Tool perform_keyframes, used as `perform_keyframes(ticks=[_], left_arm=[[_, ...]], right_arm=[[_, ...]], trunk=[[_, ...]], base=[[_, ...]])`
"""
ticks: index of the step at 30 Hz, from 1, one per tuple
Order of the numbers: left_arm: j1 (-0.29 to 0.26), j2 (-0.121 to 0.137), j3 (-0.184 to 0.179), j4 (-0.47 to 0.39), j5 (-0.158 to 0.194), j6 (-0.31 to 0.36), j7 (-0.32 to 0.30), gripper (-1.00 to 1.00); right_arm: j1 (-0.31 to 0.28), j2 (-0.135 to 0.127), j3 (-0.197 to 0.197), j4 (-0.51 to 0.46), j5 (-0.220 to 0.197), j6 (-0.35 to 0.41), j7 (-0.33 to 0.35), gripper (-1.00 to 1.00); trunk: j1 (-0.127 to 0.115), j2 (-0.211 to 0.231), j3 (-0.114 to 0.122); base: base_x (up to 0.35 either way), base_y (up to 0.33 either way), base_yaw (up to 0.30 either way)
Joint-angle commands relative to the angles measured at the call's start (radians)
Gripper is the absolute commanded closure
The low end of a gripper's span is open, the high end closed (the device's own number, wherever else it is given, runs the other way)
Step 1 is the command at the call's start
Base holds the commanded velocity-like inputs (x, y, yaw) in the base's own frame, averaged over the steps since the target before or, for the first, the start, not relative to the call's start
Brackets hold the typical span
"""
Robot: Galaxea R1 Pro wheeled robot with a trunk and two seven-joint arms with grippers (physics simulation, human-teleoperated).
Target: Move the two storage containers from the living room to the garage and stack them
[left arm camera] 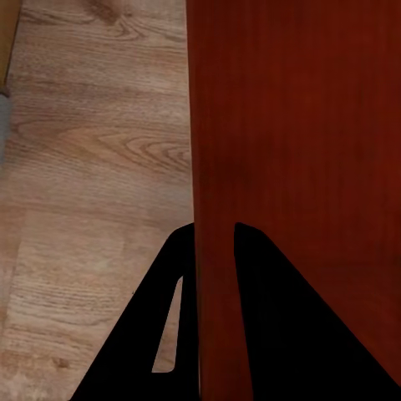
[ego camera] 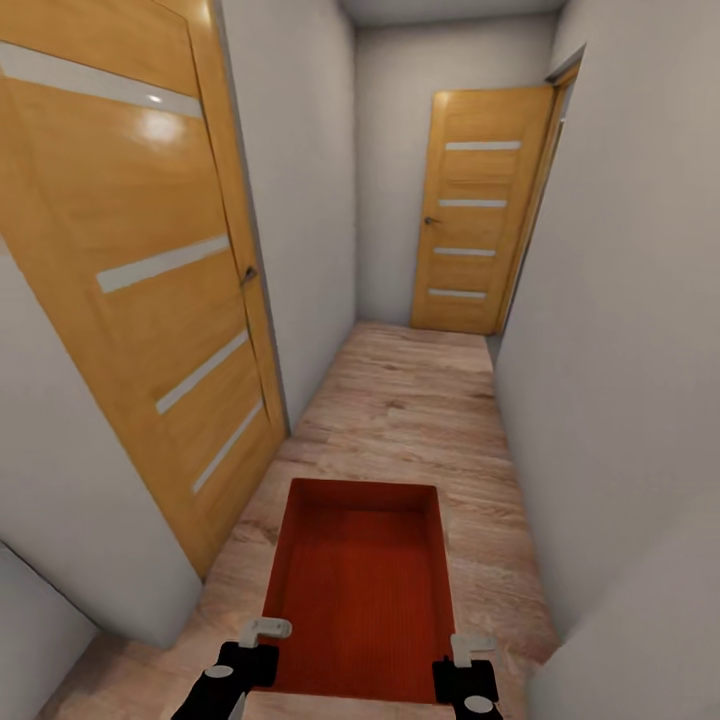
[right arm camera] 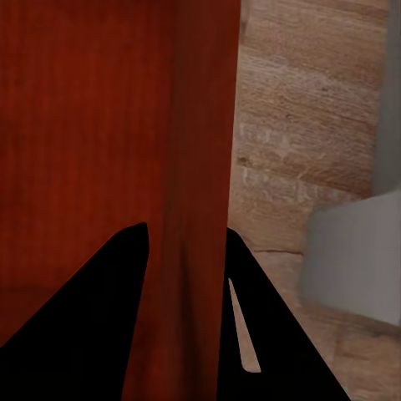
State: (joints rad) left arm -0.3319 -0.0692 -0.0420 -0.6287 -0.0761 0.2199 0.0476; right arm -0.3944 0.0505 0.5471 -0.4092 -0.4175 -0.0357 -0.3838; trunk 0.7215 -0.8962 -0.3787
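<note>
No legible text, labels, brand marks, numbers or signs in any view. Surfaces checked: near door (ego camera: 150, 270) carries only plain pale strips, no lettering; far door (ego camera: 478, 225) the same; orange-red container (ego camera: 362, 585) plain inside and on its walls, also plain where seen close in the left wrist view (left arm camera: 292, 167) and the right wrist view (right arm camera: 109, 150); white walls (ego camera: 620, 330) and wood-plank floor (ego camera: 420, 400) unmarked; black bodies of the end effectors show no print
</note>
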Motion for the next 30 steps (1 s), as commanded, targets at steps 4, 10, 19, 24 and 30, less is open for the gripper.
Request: perform_keyframes(ticks=[4, 10, 19, 24, 30], left_arm=[[0.001, 0.0, -0.024, 0.049, -0.093, 0.006, 0.012, 1.0], [0.001, 0.0, -0.024, 0.049, -0.093, 0.006, 0.012, 1.0], [0.001, 0.0, -0.024, 0.049, -0.093, 0.006, 0.012, 1.0], [0.001, 0.0, -0.024, 0.049, -0.093, 0.006, 0.012, 1.0], [0.001, 0.0, -0.024, 0.049, -0.093, 0.006, 0.012, 1.0]], right_arm=[[-0.012, 0.0, -0.004, 0.0, 0.0, -0.006, -0.102, 1.0], [-0.012, 0.0, -0.004, 0.0, 0.0, -0.006, -0.102, 1.0], [-0.012, 0.0, -0.004, 0.0, 0.0, -0.006, -0.102, 1.0], [-0.012, 0.0, -0.004, 0.0, 0.0, -0.006, -0.102, 1.0], [-0.012, -0.002, -0.004, 0.0, 0.0, -0.006, -0.102, 1.0]], trunk=[[0.001, -0.001, -0.001], [0.001, -0.001, -0.001], [0.001, -0.001, -0.001], [0.001, -0.001, -0.001], [0.001, -0.001, -0.001]], base=[[0.322, 0.0, 0.0], [0.322, 0.0, 0.0], [0.322, 0.0, 0.0], [0.322, 0.0, 0.0], [0.322, 0.0, 0.0]])
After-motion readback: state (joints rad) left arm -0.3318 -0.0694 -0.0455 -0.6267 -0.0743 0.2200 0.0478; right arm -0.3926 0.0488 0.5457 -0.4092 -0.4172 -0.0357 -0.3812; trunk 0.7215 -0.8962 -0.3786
